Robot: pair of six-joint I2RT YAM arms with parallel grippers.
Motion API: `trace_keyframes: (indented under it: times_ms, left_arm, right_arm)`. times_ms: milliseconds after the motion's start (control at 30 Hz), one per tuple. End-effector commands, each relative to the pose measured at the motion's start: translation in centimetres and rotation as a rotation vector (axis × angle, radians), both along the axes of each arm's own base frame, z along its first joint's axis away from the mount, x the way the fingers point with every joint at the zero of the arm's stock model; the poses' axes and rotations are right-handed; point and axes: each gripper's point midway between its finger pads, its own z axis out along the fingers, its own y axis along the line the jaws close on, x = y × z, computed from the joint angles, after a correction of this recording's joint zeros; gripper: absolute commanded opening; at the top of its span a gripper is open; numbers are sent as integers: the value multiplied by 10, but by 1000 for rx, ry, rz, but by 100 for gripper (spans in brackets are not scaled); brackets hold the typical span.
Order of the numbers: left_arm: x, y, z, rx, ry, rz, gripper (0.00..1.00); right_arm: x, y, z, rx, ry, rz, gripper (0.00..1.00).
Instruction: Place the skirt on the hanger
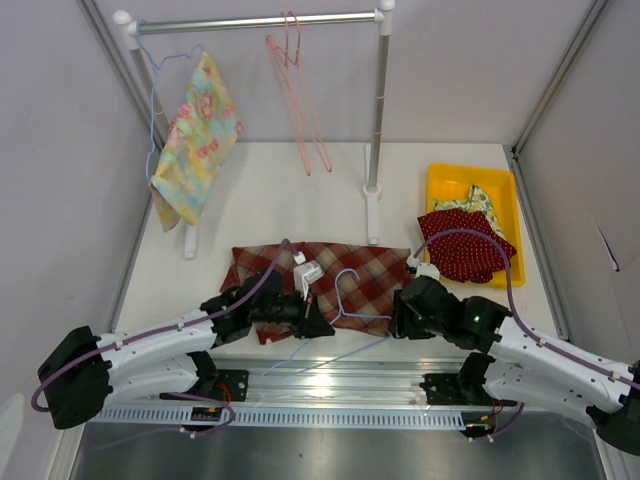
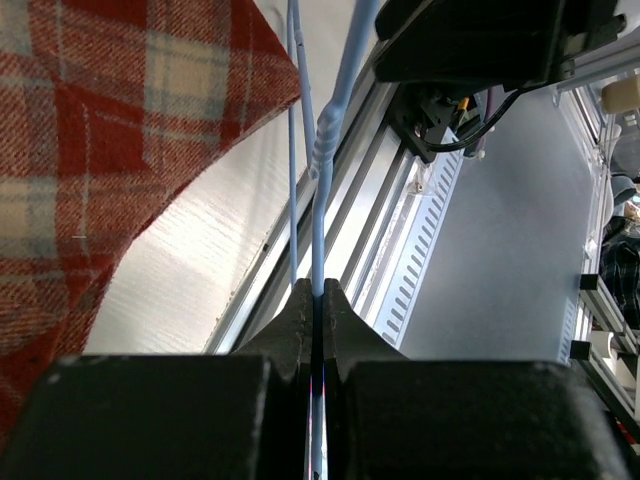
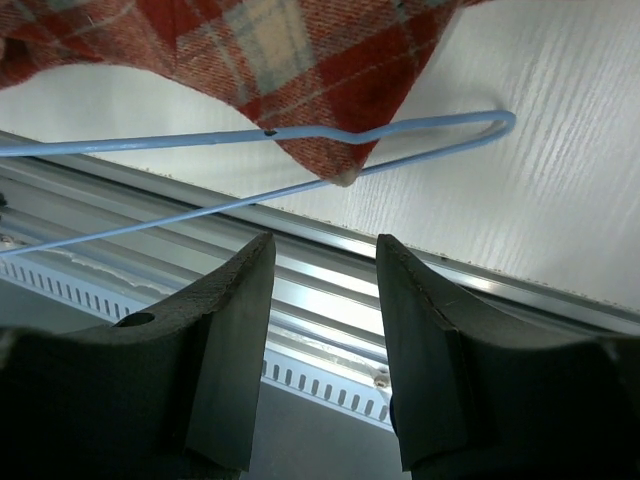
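The red plaid skirt (image 1: 330, 262) lies flat on the white table. A blue wire hanger (image 1: 352, 300) is held above its near edge, hook pointing away from me. My left gripper (image 1: 318, 322) is shut on the hanger's wire; in the left wrist view the wire (image 2: 322, 170) runs out from between the closed fingers, with the skirt (image 2: 110, 130) to the left. My right gripper (image 1: 398, 318) is open and empty at the skirt's near right corner. In the right wrist view the hanger's end (image 3: 400, 128) crosses the skirt corner (image 3: 280, 60) just beyond the gripper (image 3: 325, 260).
A clothes rack (image 1: 260, 22) stands at the back with a floral cloth (image 1: 198, 135) on a blue hanger and pink hangers (image 1: 300, 100). A yellow bin (image 1: 440, 180) at the right holds a red dotted cloth (image 1: 465, 245). An aluminium rail (image 1: 330, 385) runs along the near edge.
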Motion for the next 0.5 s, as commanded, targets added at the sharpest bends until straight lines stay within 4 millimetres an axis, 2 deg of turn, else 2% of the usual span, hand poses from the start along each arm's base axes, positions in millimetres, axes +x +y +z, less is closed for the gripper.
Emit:
trace_keyframes:
  times_ms: [0,67,100,200,333,467]
  left_arm:
    - [3,-8,10,-49,-41,-7,0]
    - [5,-8,9,-42,-45,1,0]
    - [6,-8,9,-42,-46,3,0]
    - [6,-8,5,-33,-41,3,0]
    - [6,-7,0,-24,-34,4,0]
    - [6,-6,-2,-20,-34,8,0]
  right_arm:
    - [5,14,-4,44,-9,-14,51]
    - [7,18,-7,51,-10,-12,51]
    - [6,17,-15,36,7,-15,51]
    - [5,18,-29,28,23,-26,58]
    - [12,27,-36,60,8,-42,64]
    - [17,32,-48,62,11,-65,65]
